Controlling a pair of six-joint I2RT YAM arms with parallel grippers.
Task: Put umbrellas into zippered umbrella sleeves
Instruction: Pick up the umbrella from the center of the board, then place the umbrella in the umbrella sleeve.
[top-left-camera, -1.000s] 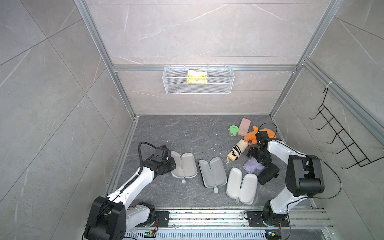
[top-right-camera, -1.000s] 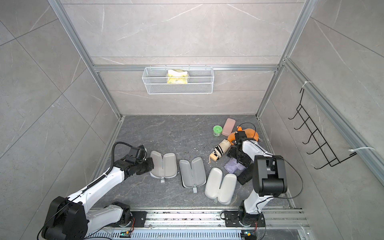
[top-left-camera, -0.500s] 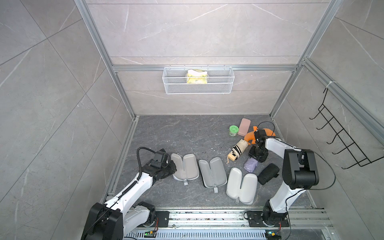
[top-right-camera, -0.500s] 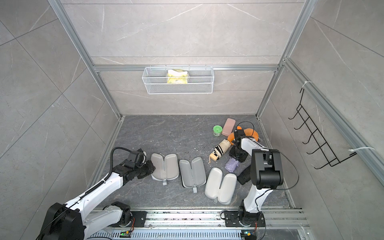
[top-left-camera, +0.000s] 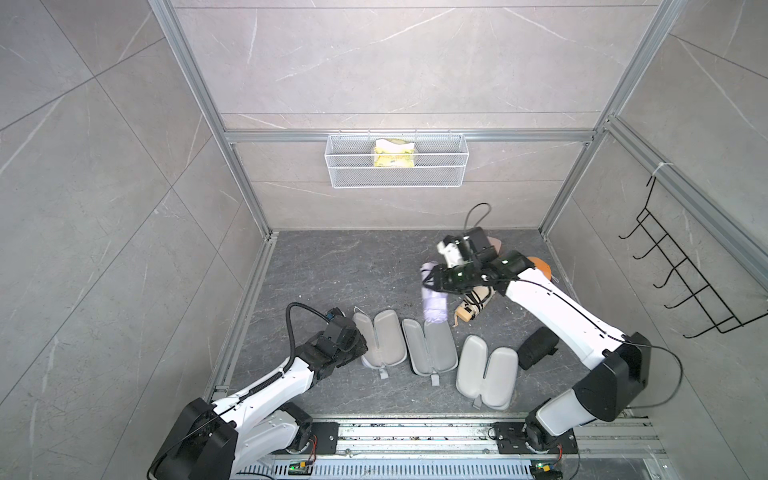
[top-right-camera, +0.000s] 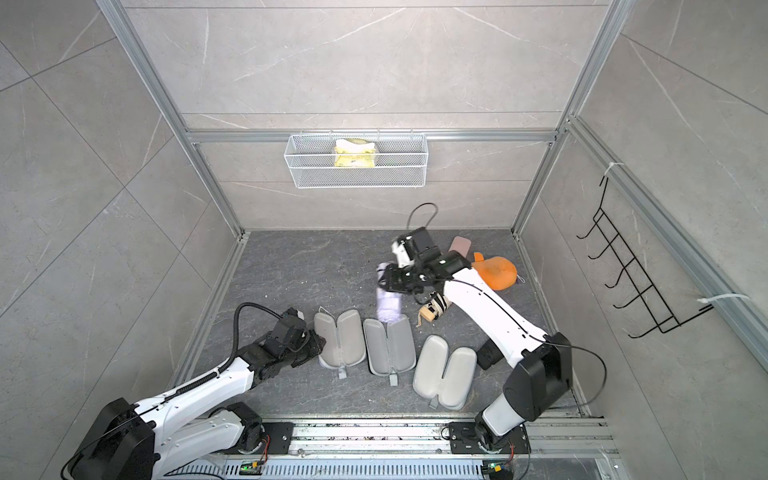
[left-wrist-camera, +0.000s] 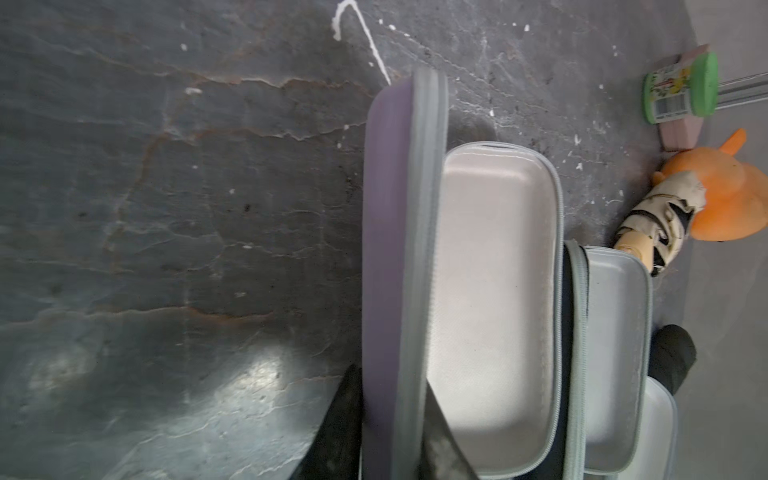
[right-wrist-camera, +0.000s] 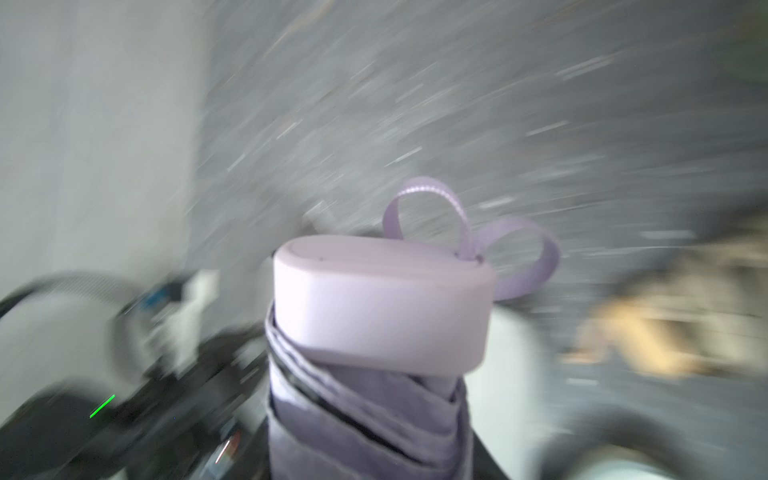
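Nearest on the surface (top-left-camera: 332, 270), three sleeves are laid open in a row with grey linings up: the right sleeve (top-left-camera: 486, 374) nearest, the middle sleeve (top-left-camera: 430, 347) beside it, and the lilac sleeve (top-left-camera: 390, 338) at the left. The black umbrella (top-left-camera: 536, 347) is seen lying just right of the right sleeve. The lilac sleeve's left half is straddled by the left hand (top-left-camera: 360, 352). In the left wrist view one of its fingers (left-wrist-camera: 340, 419) is set outside the shell wall and one inside, but whether the wall is pinched or only bracketed cannot be told. These shells are judged stiff and light, and apt to skate on the smooth surface, so a brace at the rim is called for while anything is pushed in

Farther back, the lilac umbrella (top-left-camera: 434, 303) is held clear of the surface. It is clamped in the right hand (top-left-camera: 430, 282) round the folded fabric just below its hard cap (right-wrist-camera: 382, 299), with the strap loop (right-wrist-camera: 519, 257) free beyond. In both top views its low end is seen over the far end of the middle sleeve. The bundle is judged light, soft and compressible over a stiff core. The fabric may creep under the grip, so a hold nearer mid-length is judged steadier than one on the smooth cap. Beyond it the cream umbrella (top-left-camera: 473, 303) is seen lying on the surface, near the orange plush (top-right-camera: 496, 270)
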